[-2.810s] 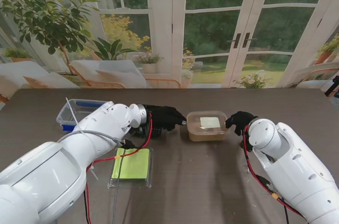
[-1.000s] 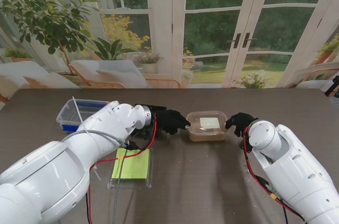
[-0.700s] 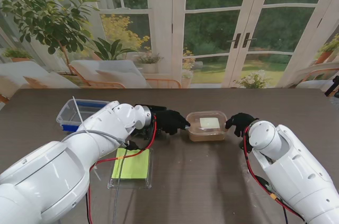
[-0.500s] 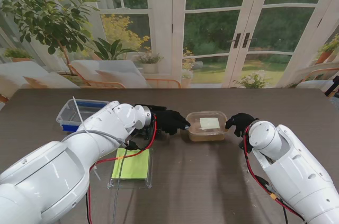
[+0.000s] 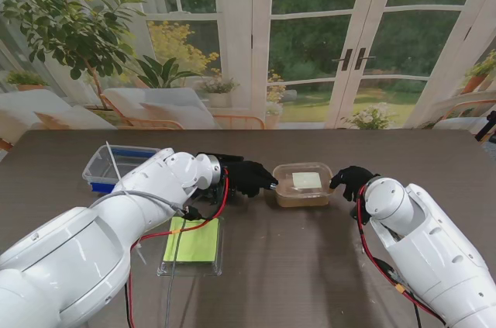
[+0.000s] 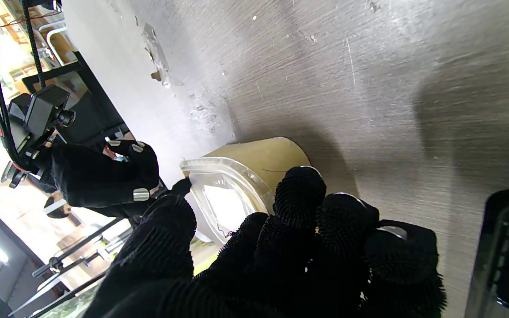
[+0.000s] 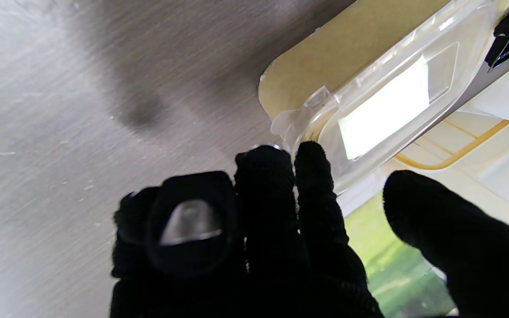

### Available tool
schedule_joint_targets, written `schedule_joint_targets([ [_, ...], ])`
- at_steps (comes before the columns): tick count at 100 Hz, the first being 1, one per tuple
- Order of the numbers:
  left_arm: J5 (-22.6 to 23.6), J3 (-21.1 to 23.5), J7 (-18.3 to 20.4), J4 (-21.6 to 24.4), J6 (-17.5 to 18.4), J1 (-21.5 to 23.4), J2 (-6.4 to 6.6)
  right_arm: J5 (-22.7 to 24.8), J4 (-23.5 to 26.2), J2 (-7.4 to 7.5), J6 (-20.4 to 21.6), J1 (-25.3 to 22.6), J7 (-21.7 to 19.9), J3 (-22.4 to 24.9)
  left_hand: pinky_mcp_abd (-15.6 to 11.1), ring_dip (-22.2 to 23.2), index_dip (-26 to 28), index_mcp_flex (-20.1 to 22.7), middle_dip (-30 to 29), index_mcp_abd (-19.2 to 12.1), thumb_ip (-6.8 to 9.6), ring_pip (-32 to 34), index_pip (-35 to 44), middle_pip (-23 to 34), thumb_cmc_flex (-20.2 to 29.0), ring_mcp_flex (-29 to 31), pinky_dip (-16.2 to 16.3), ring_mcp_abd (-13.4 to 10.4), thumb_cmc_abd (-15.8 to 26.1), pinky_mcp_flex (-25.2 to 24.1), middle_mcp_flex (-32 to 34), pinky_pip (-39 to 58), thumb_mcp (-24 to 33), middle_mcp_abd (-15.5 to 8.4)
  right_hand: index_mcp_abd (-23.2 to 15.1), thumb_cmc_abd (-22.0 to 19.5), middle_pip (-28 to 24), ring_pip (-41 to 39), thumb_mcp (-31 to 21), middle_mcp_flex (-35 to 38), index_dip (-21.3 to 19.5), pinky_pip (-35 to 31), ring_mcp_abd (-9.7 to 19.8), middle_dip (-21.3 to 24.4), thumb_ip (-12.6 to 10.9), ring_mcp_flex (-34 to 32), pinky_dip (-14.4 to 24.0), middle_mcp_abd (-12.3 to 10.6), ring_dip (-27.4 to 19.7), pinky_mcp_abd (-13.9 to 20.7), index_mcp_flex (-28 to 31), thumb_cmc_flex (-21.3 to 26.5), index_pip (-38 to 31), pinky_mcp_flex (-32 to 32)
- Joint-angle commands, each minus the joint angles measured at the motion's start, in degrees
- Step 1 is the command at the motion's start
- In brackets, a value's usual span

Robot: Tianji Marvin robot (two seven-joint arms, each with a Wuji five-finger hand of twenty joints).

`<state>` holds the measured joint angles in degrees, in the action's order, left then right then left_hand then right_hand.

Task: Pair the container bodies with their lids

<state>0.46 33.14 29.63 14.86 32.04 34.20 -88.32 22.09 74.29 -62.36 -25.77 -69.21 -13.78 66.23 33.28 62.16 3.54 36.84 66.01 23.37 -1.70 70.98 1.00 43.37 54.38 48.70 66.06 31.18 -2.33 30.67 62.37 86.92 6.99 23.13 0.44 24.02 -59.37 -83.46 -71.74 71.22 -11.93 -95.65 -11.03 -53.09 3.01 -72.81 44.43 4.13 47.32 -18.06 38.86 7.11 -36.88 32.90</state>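
We have the tan rectangular container with its clear plastic lid [image 5: 302, 184] sitting on the dark wood-grain surface [image 5: 310, 266] between our two hands, its long axis running left to right. Our left hand [image 5: 249, 177] is at its left short end and our right hand [image 5: 353, 179] at its right short end, so both are about equally near and each faces the container head-on.

In the left wrist view the fingertips [image 6: 299, 190] reach the container wall just under the lid rim and the thumb lies near the lid edge; the hand is narrowed around that end, though we cannot tell whether it truly grips. In the right wrist view the fingertips [image 7: 309, 159] sit at the lid's corner tab while the thumb stands well apart, so that hand looks partly spread and holds nothing firmly.

We judge this pair already matched, lid on body, with the hands pressing or steadying it from both ends.

Nearer to us on the left lies a clear flat lid with a green sheet [image 5: 191, 244]; farther left stands a clear box with a blue base [image 5: 108, 165], which likely belongs to it.
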Motion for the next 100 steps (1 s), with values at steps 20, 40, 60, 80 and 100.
schedule_joint_targets([
  [20,-0.1,0.3,0.6,0.0,0.7,-0.1,0.09,-0.7,-1.3,-0.88,0.6,-1.3,-0.3,-0.6,-2.9,-0.6,0.6,0.3,-0.2,1.3,-0.57,-0.3,1.0,0.4,-1.2,-0.1,0.1,4.2,-0.7,-1.1,-0.1,0.7,1.3,1.4,3.2,0.4,0.3,-1.0,-1.9,2.2,0.1,-0.1,-3.4,0.8,0.1,-1.7,1.0,1.5,0.4,-1.4,-0.2,0.4,2.0,8.7],
  [40,0.0,0.3,0.5,0.0,1.0,-0.1,0.13,-2.3,-0.5,-1.8,0.8,-1.1,2.6,0.5,-2.9,-0.6,0.6,-0.1,-0.2,0.9,-0.58,-0.4,0.8,0.3,-1.4,-0.2,0.0,4.2,-0.7,-1.1,-0.2,0.8,1.4,1.4,1.7,1.0,0.4,-0.7,-1.9,1.8,0.1,0.0,-4.2,0.9,0.3,-1.7,1.1,2.2,0.3,-1.8,-2.3,0.7,2.3,8.2],
  [60,0.0,0.3,0.5,0.0,1.0,-0.1,0.12,-3.0,-0.5,-2.44,1.0,-0.2,4.6,0.6,-2.9,-0.6,0.5,-0.3,-0.2,0.4,-0.59,-0.4,0.8,0.4,-1.4,-0.3,0.0,4.2,-0.7,-1.1,-0.2,0.8,1.5,1.5,0.7,1.3,0.6,-0.6,-1.6,1.5,0.4,0.0,-4.7,1.1,0.5,-1.6,1.4,2.5,0.2,-2.2,-3.5,0.8,3.2,8.0],
  [80,0.1,0.3,0.2,0.0,1.1,-0.1,0.18,-2.8,-1.7,-3.02,0.9,1.6,6.3,-0.4,-2.9,-0.6,0.5,-0.8,-0.2,0.1,-0.59,-0.3,0.6,0.4,-1.4,-0.2,0.0,4.2,-0.8,-1.1,-0.3,0.8,1.6,1.4,0.7,1.3,0.7,-0.3,-1.4,1.1,0.5,0.0,-4.6,1.2,0.5,-1.6,1.6,2.5,0.1,-2.3,-3.7,0.7,3.3,7.8],
  [100,0.2,0.4,0.0,0.0,1.1,-0.2,0.22,-2.9,-5.4,-4.0,2.0,4.6,8.9,-2.7,-2.9,-0.6,0.5,-0.8,-0.2,-0.3,-0.6,-0.4,0.6,0.4,-1.5,-0.3,0.0,4.2,-0.8,-1.1,-0.3,0.8,1.7,1.4,0.3,1.2,1.5,1.4,-1.4,-0.7,0.5,1.0,-4.3,1.7,0.5,-1.1,1.4,2.4,-0.6,-1.9,-3.6,0.5,3.3,7.0],
])
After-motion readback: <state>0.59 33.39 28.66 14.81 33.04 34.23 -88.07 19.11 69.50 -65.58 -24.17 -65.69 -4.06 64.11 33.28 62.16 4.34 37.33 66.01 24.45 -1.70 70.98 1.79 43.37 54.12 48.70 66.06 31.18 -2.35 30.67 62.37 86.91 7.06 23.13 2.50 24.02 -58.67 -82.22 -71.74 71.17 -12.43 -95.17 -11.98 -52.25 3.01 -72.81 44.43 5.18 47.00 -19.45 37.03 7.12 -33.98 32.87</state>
